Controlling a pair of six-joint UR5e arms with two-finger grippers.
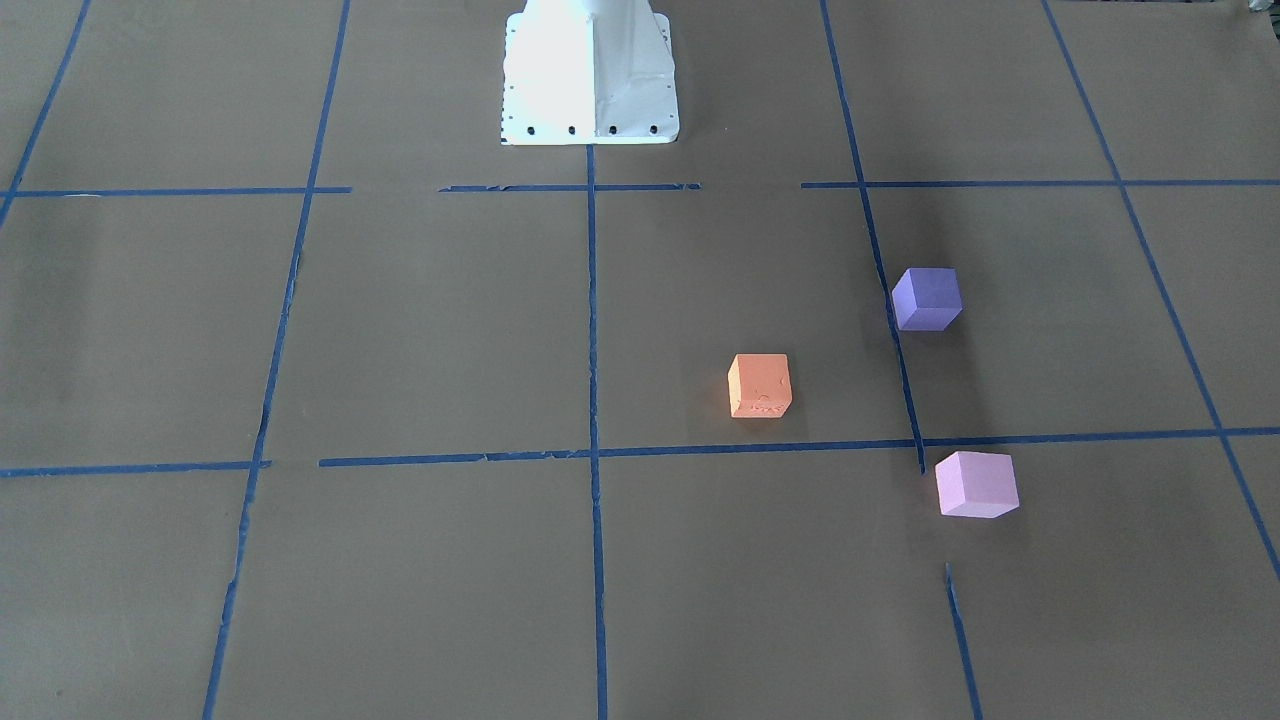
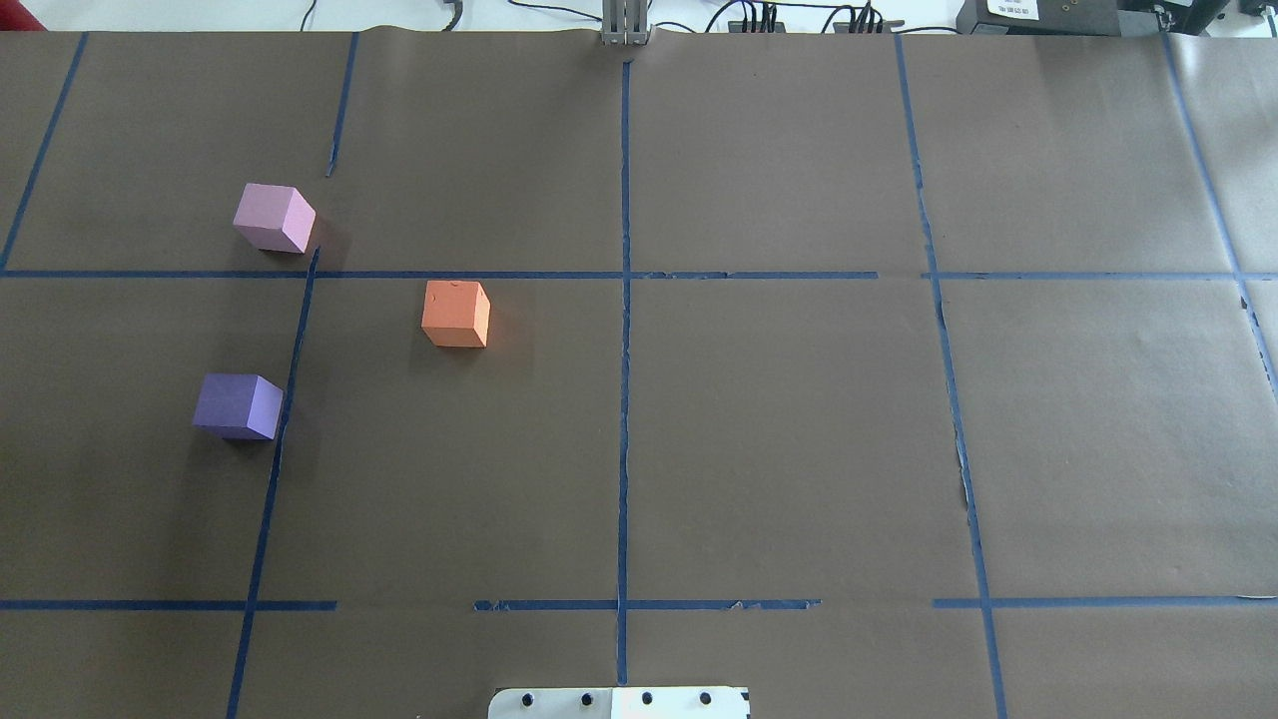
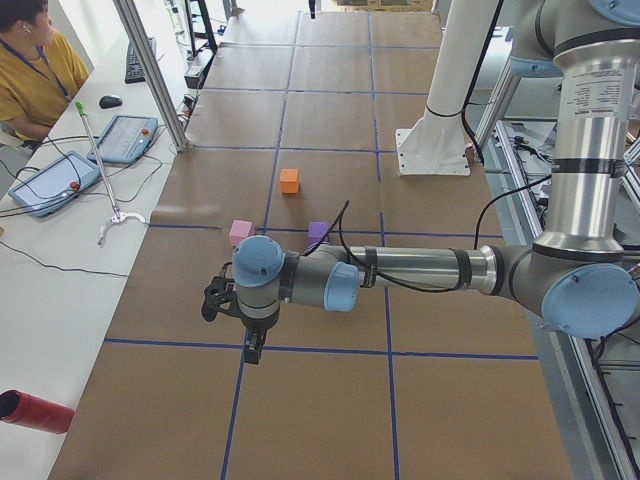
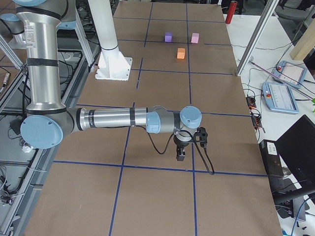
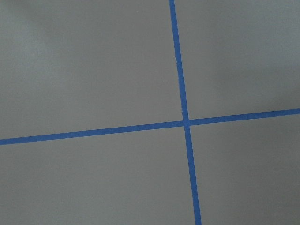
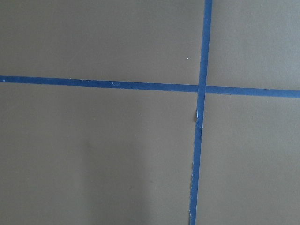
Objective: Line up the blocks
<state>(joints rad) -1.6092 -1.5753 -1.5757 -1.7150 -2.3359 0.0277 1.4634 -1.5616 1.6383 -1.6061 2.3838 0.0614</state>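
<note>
Three foam cubes sit apart on the brown paper on my left side. The orange block (image 2: 456,314) (image 1: 760,385) is nearest the centre line. The violet-purple block (image 2: 238,405) (image 1: 927,298) lies closer to my base, and the pale pink block (image 2: 274,218) (image 1: 976,484) lies farther out. My left gripper (image 3: 252,350) hangs over the table's left end, well away from the blocks. My right gripper (image 4: 181,155) hangs over the right end. Both show only in the side views, so I cannot tell whether they are open or shut. Both wrist views show only paper and tape.
Blue tape lines (image 2: 624,399) grid the brown paper. The white robot base (image 1: 590,75) stands at mid table edge. An operator (image 3: 35,60) sits beside tablets (image 3: 125,138) at a side desk. A red bottle (image 3: 35,412) lies by the left end.
</note>
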